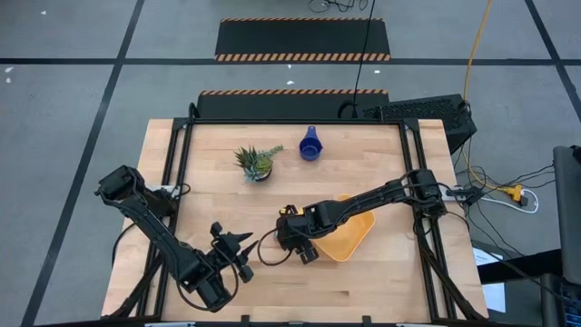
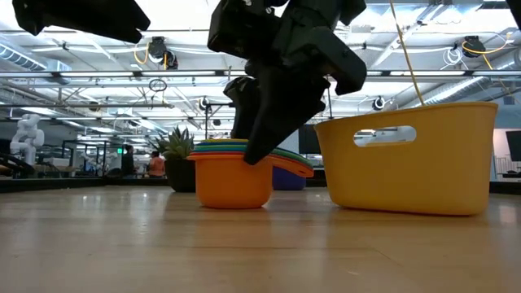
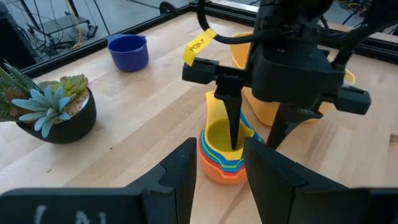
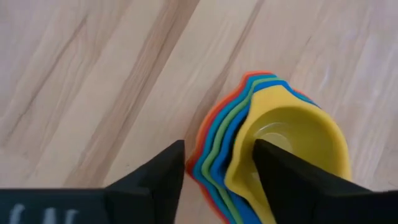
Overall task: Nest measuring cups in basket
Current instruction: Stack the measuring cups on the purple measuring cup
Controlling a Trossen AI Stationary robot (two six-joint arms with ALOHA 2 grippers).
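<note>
Nested cups (image 4: 273, 155) sit closest: glossy plastic rims stacked yellow in green, blue and orange, on the wooden surface (image 1: 272, 282) just beside the rounded yellow basket (image 1: 349, 238). Right tool (image 3: 252, 140) straddles the stack's rim, one finger inside, half closed; whether it grips I cannot tell. Next, I judge, lifting it into the basket. One dark blue cup (image 1: 310, 145) lies apart. Left tool (image 1: 238, 254) waits nearby, partly parted, empty.
</note>
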